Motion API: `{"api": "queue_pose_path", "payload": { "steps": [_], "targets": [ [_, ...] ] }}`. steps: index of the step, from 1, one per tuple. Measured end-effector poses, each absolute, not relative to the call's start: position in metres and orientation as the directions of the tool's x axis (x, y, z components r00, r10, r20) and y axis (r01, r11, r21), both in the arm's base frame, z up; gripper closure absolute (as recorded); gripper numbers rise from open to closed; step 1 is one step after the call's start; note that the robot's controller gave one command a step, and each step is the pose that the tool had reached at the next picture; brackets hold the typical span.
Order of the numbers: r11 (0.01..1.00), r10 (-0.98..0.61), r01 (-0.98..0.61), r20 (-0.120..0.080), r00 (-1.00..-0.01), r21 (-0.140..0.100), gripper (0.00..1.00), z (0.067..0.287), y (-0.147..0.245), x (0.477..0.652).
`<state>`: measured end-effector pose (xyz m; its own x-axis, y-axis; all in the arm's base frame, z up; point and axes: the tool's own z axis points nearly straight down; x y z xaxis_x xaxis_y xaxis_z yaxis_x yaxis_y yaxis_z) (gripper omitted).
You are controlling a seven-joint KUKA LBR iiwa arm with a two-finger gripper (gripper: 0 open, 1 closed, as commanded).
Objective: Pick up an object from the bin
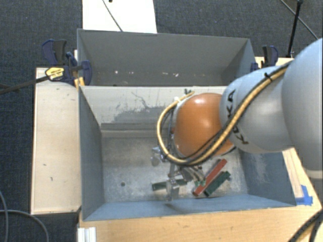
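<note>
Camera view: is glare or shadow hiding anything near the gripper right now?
Camera view: a soft highlight sits on the arm's orange cover, with no hard glare; the arm shades the right part of the bin floor, where a red stick and a dark green stick beside the gripper are readable; the cover itself hides the floor behind it.

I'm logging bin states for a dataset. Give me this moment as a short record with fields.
container: grey metal bin
robot: claw low near the bin's front wall, under the orange wrist cover
nearest things: long red flat bar and dark green bar, side by side, toward the view's right of the claw
grasp: cannot tell
</note>
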<state>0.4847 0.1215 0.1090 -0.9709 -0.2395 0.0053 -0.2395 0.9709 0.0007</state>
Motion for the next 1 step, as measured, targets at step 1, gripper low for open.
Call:
{"api": "queue_pose_path", "payload": {
  "steps": [1],
  "targets": [
    [0.790, -0.613, -0.613, -0.002, -0.790, 0.001, 0.00, 0.0701, 0.1263, 0.5238]
  ]
}}
